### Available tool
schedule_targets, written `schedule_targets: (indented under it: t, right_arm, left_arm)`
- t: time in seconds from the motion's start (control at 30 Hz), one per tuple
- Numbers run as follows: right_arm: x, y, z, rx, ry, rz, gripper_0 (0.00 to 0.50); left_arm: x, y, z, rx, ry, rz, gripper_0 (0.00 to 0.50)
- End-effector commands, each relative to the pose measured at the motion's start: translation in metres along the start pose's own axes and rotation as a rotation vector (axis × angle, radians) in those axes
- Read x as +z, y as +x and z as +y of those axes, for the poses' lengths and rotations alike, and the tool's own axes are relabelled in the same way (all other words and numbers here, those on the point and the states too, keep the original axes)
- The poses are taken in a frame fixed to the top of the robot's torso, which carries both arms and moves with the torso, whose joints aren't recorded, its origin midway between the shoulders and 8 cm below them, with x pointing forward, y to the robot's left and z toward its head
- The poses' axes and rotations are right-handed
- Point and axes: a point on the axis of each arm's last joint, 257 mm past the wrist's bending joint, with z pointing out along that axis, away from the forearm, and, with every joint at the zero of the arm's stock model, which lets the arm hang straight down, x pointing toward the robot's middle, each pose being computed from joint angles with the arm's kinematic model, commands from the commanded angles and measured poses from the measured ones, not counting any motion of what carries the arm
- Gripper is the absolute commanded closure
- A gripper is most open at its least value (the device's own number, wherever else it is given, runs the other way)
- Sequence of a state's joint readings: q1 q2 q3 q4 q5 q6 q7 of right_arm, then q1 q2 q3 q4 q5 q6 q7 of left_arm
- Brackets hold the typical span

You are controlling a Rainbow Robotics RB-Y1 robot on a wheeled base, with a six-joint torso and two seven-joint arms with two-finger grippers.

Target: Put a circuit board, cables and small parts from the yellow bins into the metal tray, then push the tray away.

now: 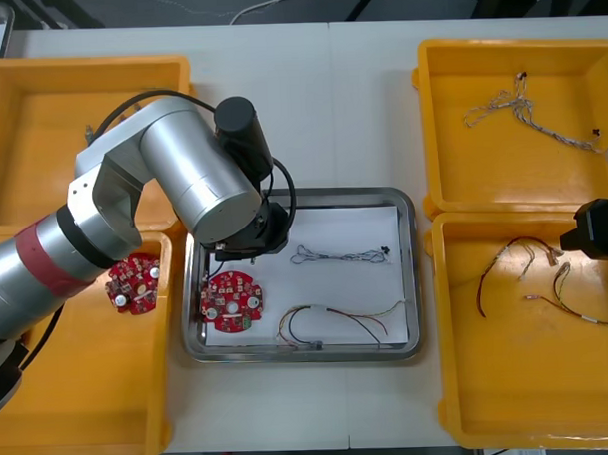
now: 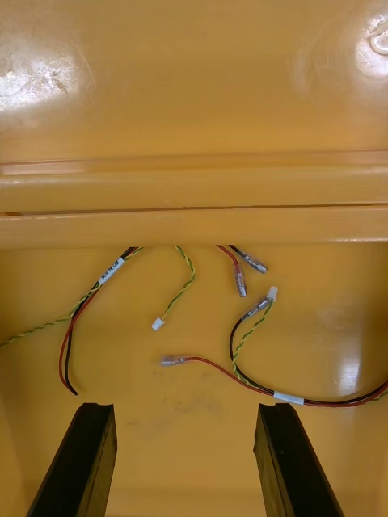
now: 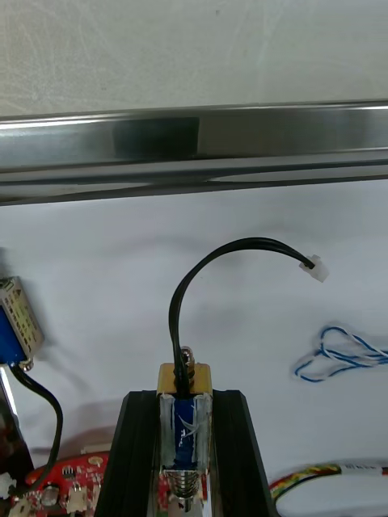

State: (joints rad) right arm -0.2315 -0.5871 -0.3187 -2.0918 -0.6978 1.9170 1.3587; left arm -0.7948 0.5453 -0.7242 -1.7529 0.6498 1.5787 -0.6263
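I see the metal tray's [image 3: 194,149] rim polished, mirror-bright, its floor matt white. The yellow bins [image 2: 194,81] are smooth glossy plastic. My matt black left pincer [image 3: 186,397] grips a brassy small metal part [image 3: 185,428].

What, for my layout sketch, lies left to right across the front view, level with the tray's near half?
Left bin's circuit board → tray's circuit board → tray's red and yellow cable → right bin's cables.

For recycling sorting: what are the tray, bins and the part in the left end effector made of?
Tray: probably polished steel, mirror-like rim. Yellow bins: likely glossy moulded plastic, soft highlights. Small metal part, in the left end effector over the tray: brass-coloured frame, blue wrap.
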Motion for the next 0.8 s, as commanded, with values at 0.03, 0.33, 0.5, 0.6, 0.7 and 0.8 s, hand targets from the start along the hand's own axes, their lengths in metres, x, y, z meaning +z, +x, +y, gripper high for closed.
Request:
schedule_targets:
  t: [0.03,0.33,0.5,0.6,0.7,0.8]
  right_arm:
    - [-0.005,0.001,0.003,0.014,0.008,-0.009,0.000]
    - [-0.005,0.001,0.003,0.014,0.008,-0.009,0.000]
    - [-0.005,0.001,0.003,0.014,0.008,-0.009,0.000]
    - [-0.005,0.001,0.003,0.014,0.008,-0.009,0.000]
    - [-0.005,0.001,0.003,0.014,0.008,-0.009,0.000]
    - [-0.005,0.001,0.003,0.014,0.008,-0.009,0.000]
  left_arm:
    - [0.001,-0.008,-0.017,-0.028,0.012,-0.038,0.500]
    - [0.009,-0.016,-0.017,-0.032,0.007,-0.059,0.500]
    - [0.010,-0.021,-0.016,-0.027,0.001,-0.077,0.500]
    - [0.010,-0.020,-0.016,-0.031,-0.002,-0.076,0.500]
    - [0.010,-0.020,-0.015,-0.031,-0.007,-0.077,0.500]
    - [0.011,-0.020,-0.013,-0.033,-0.012,-0.080,0.357]
